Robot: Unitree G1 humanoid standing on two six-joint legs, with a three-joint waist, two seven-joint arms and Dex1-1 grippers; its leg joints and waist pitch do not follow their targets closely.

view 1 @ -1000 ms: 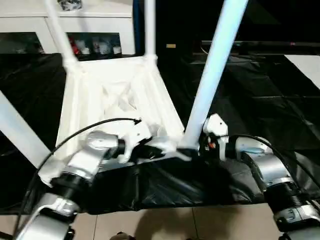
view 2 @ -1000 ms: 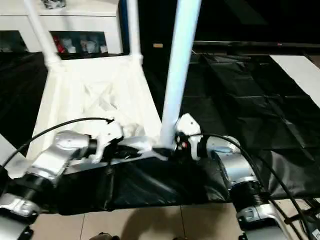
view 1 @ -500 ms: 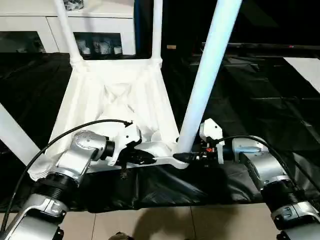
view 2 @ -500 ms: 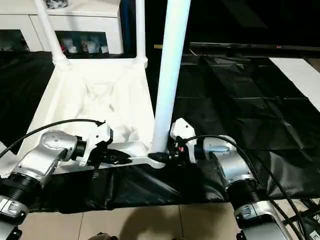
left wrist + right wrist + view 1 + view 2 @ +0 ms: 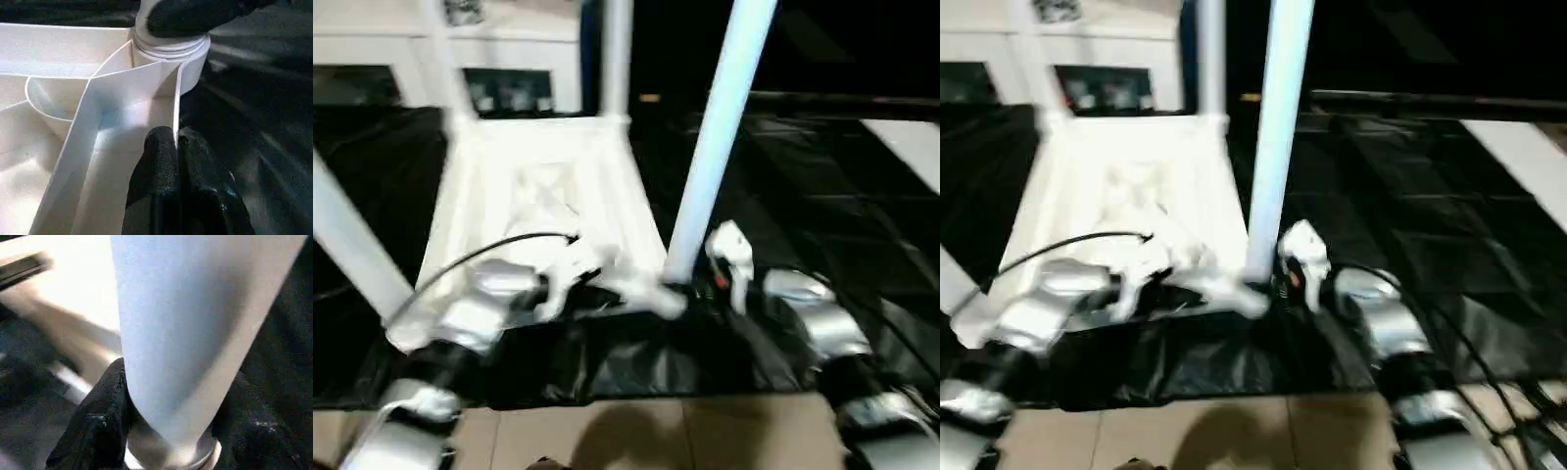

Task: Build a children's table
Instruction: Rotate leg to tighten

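A: Lying upside down on the black sheet [image 5: 822,186], the children's table [image 5: 538,186] shows its ribbed underside, with its white legs standing up out of the corner sockets

B: And the nearest leg [image 5: 715,147]?

A: It rises from the near corner socket [image 5: 171,51], on the robot's right side of the tabletop. The right gripper [image 5: 168,431] sits at the foot of that leg, one black finger [image 5: 100,423] on each side of the tube, both touching it just above the socket collar

B: So the right one is clasped round the leg. The left?

A: The left gripper [image 5: 175,161] has its two fingers pressed together on the thin upright wall of the tabletop's near edge, pinching that rim close beside the same corner socket. In the head views the left gripper [image 5: 597,294] reaches in from the left along the near edge, its black cable [image 5: 499,245] arching over the silver forearm

B: Anything behind?

A: A white cabinet [image 5: 372,59] with dark glass doors stands past the far edge of the table, and pale floor tiles [image 5: 636,431] show below the sheet's near hem
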